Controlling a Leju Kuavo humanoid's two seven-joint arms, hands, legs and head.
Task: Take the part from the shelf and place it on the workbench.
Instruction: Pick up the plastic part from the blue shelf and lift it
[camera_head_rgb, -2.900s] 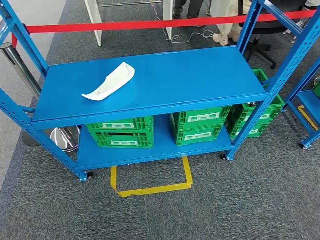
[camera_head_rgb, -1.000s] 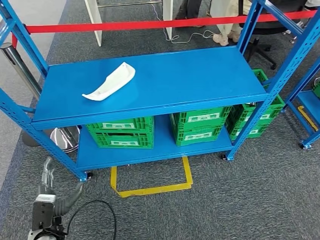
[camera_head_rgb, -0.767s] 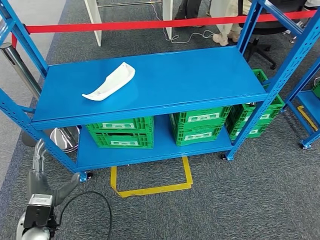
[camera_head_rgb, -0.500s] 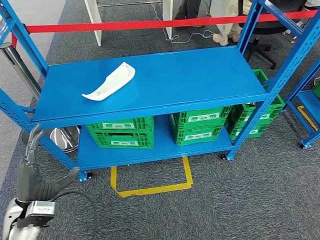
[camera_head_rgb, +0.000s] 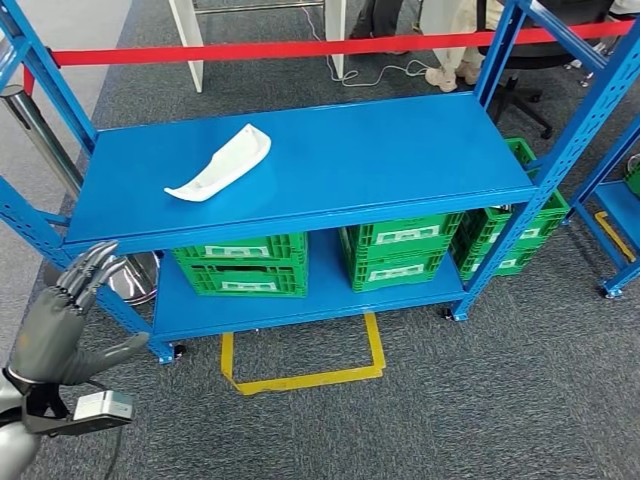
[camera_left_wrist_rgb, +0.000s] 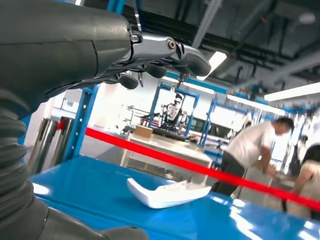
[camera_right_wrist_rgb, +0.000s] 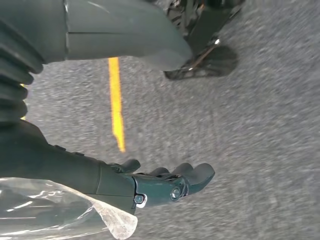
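left hand (camera_head_rgb: 56, 325) hovering near-left of the blue shelf (camera_head_rgb: 377, 160), fingers spread, holding nothing | white part (camera_head_rgb: 219, 165) lying untouched, awaiting pickup | right hand (camera_right_wrist_rgb: 151, 187) hanging, fingers loose, holding nothing

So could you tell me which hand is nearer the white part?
Left. The left hand is raised by the shelf's front-left corner, below the white part; the right hand hangs over carpet.

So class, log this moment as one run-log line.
stage: reach | left hand: open, below shelf edge | right hand: open, over floor | part: untouched on shelf
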